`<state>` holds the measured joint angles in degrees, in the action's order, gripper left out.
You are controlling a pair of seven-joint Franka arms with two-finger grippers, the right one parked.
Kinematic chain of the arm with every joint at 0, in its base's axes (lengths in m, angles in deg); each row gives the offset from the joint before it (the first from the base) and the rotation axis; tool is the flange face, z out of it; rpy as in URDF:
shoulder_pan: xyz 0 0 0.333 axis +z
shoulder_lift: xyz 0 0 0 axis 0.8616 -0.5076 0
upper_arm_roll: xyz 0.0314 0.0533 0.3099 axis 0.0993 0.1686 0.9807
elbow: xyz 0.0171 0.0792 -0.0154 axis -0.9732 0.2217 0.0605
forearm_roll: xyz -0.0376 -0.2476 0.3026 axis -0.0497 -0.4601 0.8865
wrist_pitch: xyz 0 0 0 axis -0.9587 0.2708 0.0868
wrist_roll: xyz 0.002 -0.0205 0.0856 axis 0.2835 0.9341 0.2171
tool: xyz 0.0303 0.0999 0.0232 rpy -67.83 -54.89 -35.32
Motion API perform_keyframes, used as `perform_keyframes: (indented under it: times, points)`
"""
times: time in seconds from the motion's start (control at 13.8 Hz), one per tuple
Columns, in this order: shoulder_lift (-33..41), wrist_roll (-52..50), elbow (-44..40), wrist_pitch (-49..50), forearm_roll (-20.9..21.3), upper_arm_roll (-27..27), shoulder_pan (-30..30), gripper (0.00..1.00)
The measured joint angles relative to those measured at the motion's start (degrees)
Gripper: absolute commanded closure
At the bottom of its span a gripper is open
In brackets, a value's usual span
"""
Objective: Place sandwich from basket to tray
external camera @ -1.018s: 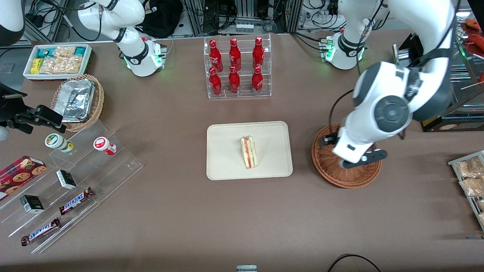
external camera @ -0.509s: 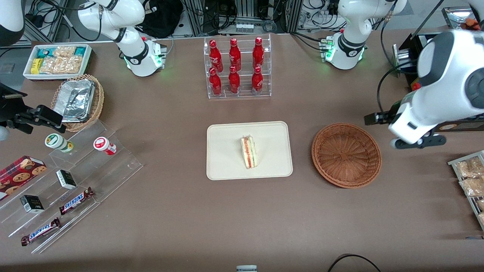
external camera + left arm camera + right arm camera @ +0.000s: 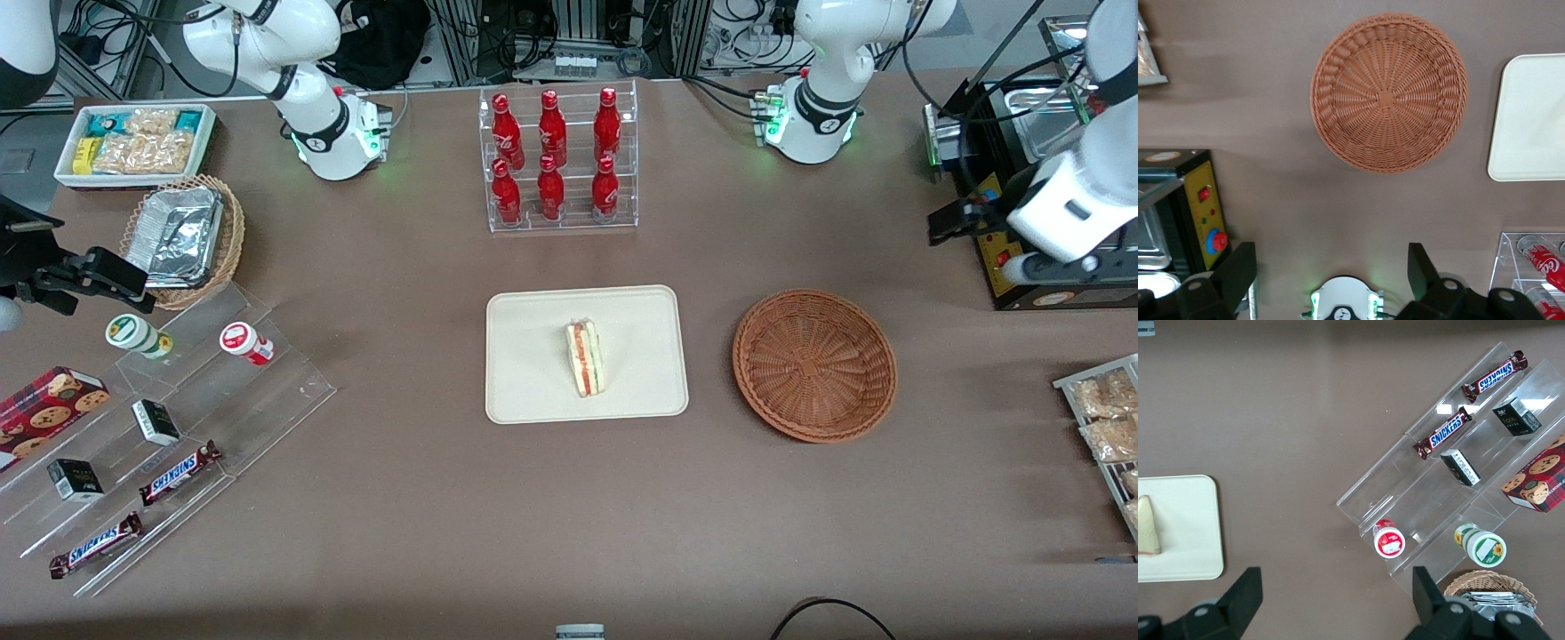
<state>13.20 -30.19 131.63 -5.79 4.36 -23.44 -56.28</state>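
Observation:
The sandwich, a pale wedge with a red and green edge, lies near the middle of the cream tray; the right wrist view also catches the sandwich on the tray. The reddish-brown basket stands empty beside the tray, toward the working arm's end, and its woven basket floor shows bare next to the tray's corner. My gripper hangs high toward the working arm's end of the table, away from the basket. Its fingers are wide open with nothing between them.
A black appliance with a yellow button panel sits under my gripper. A clear rack of red bottles stands farther from the camera than the tray. Snack packets lie nearer the camera. Acrylic steps with candy bars and a foil-tray basket occupy the parked arm's end.
My arm has swung off the basket toward the working arm's end of the table and away from the camera. The whole empty basket now shows. The sandwich and tray have not moved.

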Motion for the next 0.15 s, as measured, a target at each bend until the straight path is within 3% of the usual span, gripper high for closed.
perform_keyframes:
  times: [0.15]
  points:
    - [1.59, 0.58, -0.13, 0.0, 0.11, 0.35, -0.01, 0.0]
